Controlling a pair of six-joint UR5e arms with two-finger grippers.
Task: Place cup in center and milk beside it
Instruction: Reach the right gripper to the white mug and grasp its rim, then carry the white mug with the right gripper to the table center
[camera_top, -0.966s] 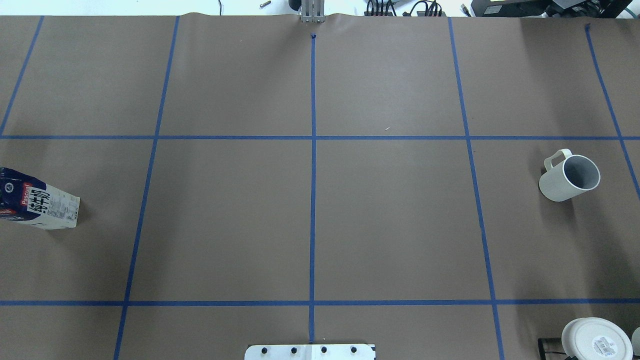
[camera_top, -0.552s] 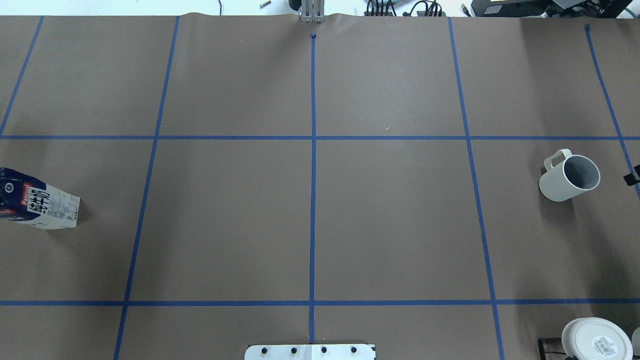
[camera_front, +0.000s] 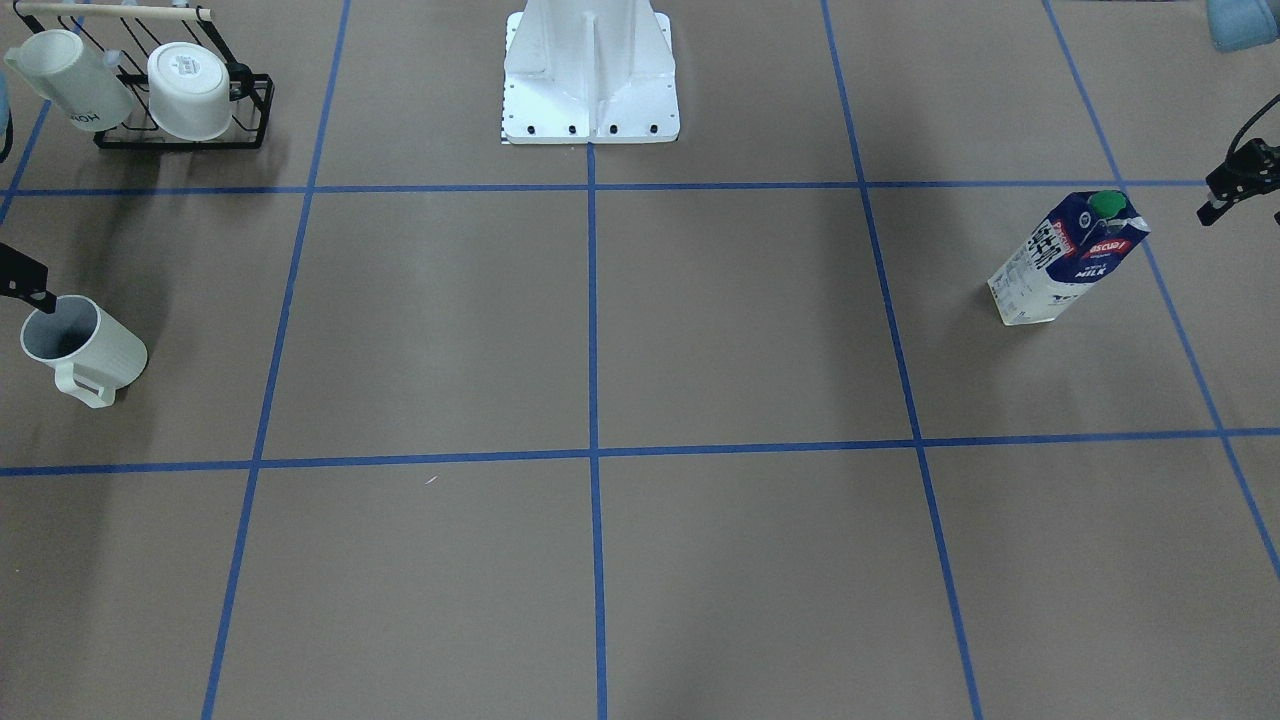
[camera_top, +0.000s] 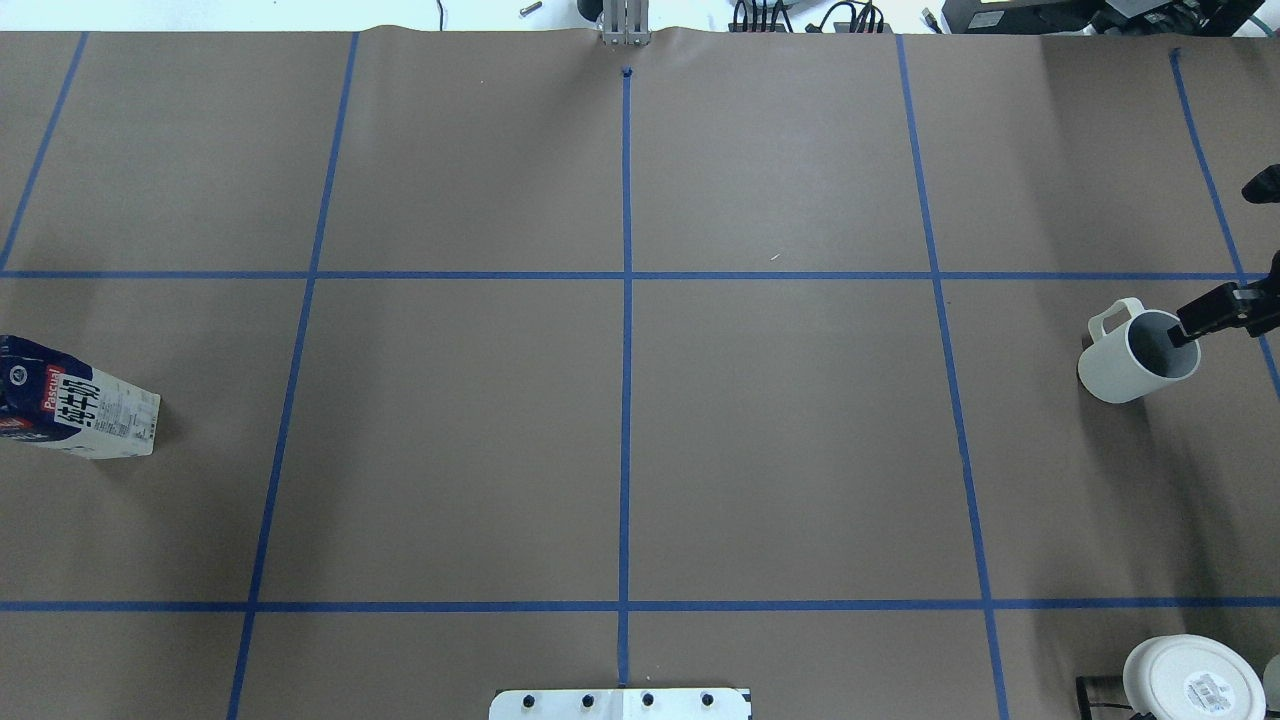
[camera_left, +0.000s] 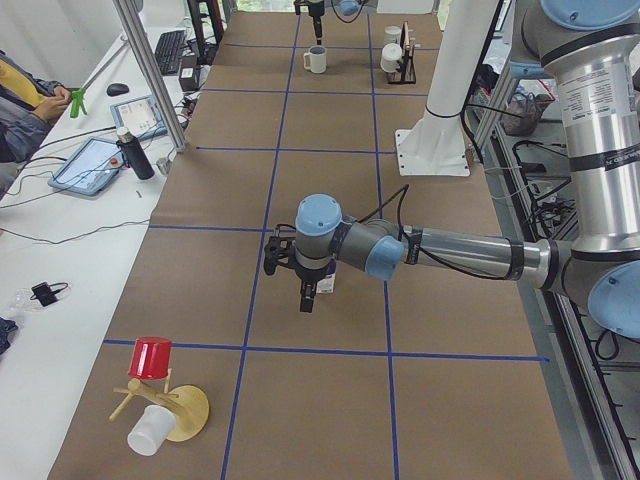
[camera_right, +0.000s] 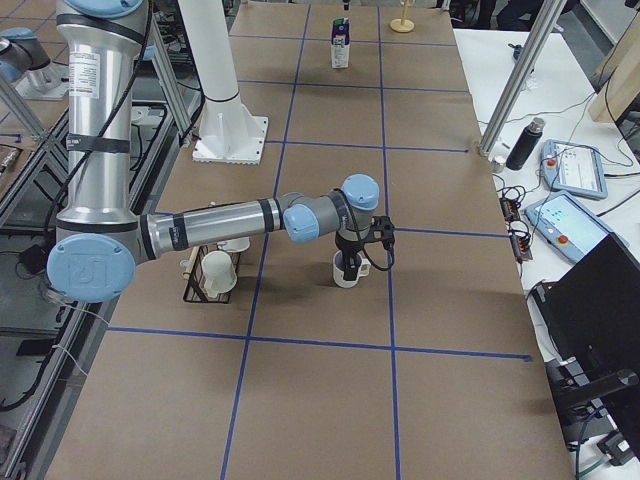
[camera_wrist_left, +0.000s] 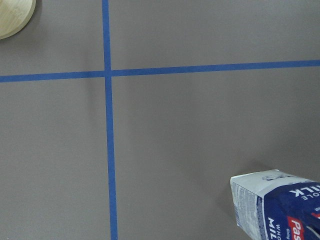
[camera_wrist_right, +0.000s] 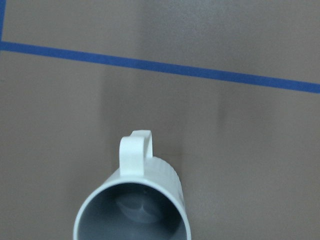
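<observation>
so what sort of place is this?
Most likely a robot lab workcell, not a home: a brown paper table gridded with blue tape, an arm pedestal bolted to it, and an operator desk with tablets alongside.

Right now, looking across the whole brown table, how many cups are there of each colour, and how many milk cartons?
White or off-white cups: 4 (off-white mug, tilted rack mug, upturned rack cup, white cup at the wooden stand)
Red cups: 1 (red cup on that stand)
Milk cartons: 1 (Pascual milk carton)
Total: 6
</observation>
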